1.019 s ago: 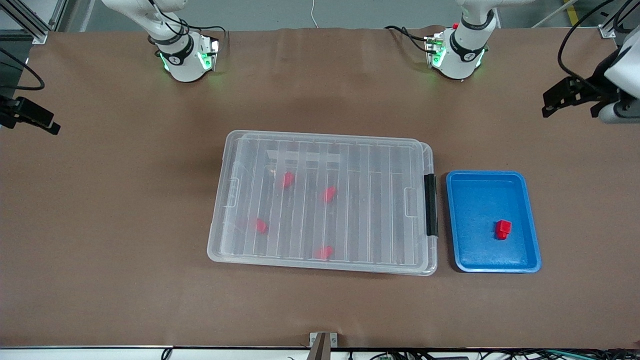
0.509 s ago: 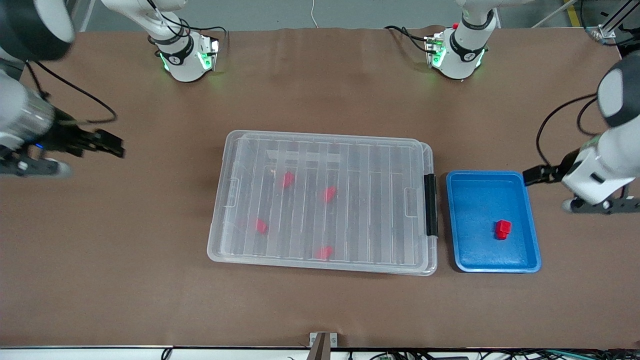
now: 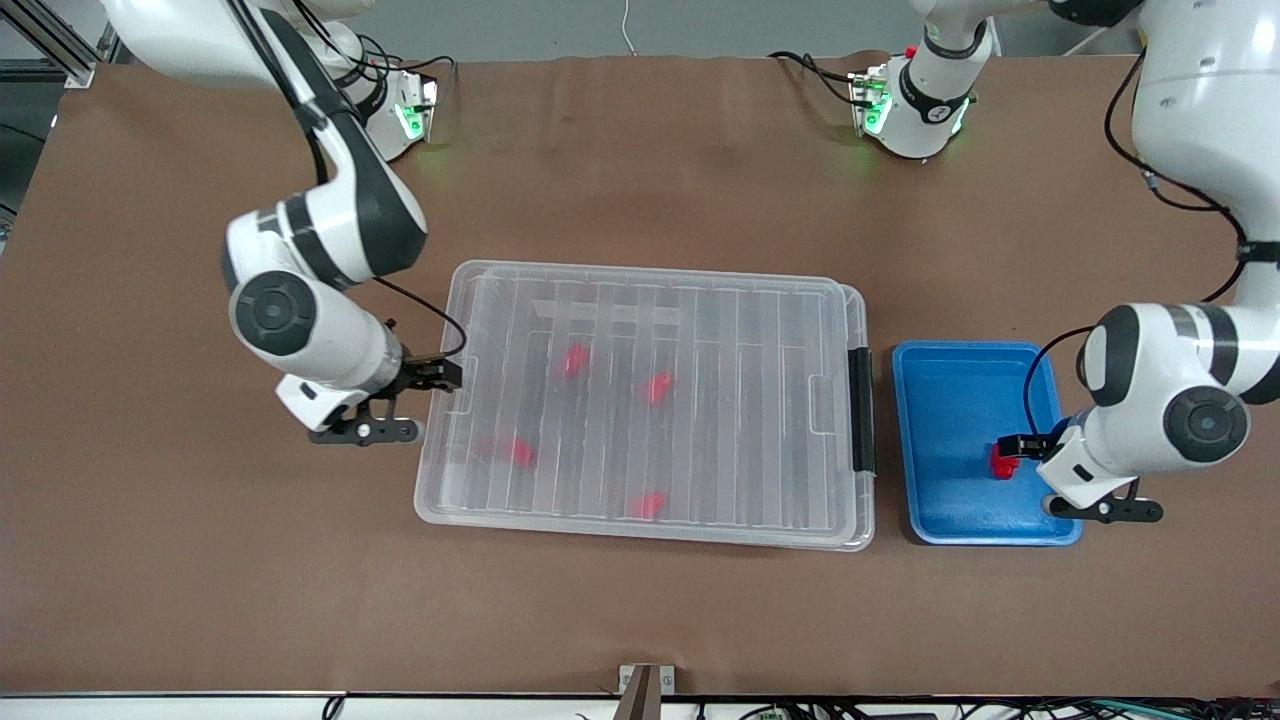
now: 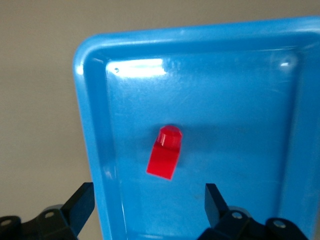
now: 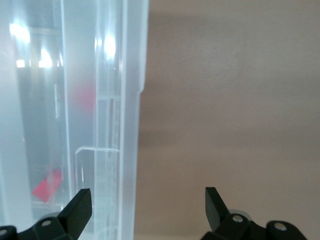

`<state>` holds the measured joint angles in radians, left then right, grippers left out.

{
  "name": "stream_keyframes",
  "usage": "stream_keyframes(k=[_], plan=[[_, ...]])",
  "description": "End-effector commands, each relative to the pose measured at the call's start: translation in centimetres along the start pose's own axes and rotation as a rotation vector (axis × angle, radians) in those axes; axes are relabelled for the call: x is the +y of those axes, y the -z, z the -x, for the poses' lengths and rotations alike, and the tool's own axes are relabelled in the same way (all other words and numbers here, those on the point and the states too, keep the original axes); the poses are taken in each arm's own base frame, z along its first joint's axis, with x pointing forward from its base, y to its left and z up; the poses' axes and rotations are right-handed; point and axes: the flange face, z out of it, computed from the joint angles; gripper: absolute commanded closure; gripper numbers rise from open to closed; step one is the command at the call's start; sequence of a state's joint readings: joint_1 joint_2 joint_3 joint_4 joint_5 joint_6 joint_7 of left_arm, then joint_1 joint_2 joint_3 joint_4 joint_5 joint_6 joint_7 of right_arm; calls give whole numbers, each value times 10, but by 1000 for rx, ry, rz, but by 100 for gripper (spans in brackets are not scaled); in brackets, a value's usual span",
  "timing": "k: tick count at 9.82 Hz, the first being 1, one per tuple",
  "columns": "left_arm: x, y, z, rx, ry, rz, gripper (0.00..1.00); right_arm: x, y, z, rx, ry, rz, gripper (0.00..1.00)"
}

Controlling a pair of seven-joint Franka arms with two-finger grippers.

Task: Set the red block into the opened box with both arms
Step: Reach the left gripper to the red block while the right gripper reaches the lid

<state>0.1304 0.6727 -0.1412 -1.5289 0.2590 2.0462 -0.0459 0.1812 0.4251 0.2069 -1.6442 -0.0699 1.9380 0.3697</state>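
The red block [image 3: 1003, 463] [image 4: 165, 152] lies in the blue tray [image 3: 960, 355] [image 4: 92, 125]. My left gripper [image 3: 1012, 447] [image 4: 147, 200] hovers open just over it, one finger outside the tray's rim and one over its floor. The box [image 3: 740, 300] [image 5: 125, 100] is clear, and its ribbed lid lies flat on top. Several more red blocks show through the lid. A black handle [image 3: 861, 410] is on the short end beside the tray. My right gripper [image 3: 440, 377] [image 5: 145, 205] is open at the box's other short end, its fingers either side of the rim.
The blue tray sits beside the box toward the left arm's end of the table. Both arm bases [image 3: 385, 110] [image 3: 915, 105] stand farthest from the front camera. A small metal bracket [image 3: 645, 685] is at the table edge nearest that camera. Brown tabletop surrounds the box.
Both arms swung in from the table's ends. The right gripper came to the box's short end. The left gripper came down over the tray beside the red block.
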Motion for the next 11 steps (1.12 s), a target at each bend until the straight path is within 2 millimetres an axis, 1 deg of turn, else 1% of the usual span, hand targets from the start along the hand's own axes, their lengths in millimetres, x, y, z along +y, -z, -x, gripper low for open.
stream_keyframes(k=[1, 2, 3, 4, 5, 7, 8, 9, 10, 11], plan=[[-4, -56, -6, -37, -37, 14, 11, 0, 3, 8, 16, 1, 15, 0], [0, -70, -6, -45, -46, 19, 25, -1, -1, 7, 16, 3, 15, 0], [2, -80, -9, -33, -45, 29, 33, 3, -8, 6, 9, 9, 30, 0], [6, -83, -10, -26, -45, 35, 35, 8, -16, 4, 6, 18, 59, 0], [8, -84, -10, -27, -47, 36, 41, 6, -23, 3, 2, 29, 77, 0], [11, -78, -12, -17, -54, 33, 82, 9, -25, 2, -2, 35, 86, 0], [14, -70, -13, -6, -50, 32, 95, 15, -24, 3, -10, 39, 109, 0], [16, -47, -16, 25, -43, 36, 99, 26, -22, 4, -30, 34, 146, 0], [20, -22, -16, 56, -50, 38, 99, 46, -21, 3, -54, 17, 168, 0], [28, 11, -15, 87, -60, 44, 99, 61, -20, 2, -78, 20, 174, 0]])
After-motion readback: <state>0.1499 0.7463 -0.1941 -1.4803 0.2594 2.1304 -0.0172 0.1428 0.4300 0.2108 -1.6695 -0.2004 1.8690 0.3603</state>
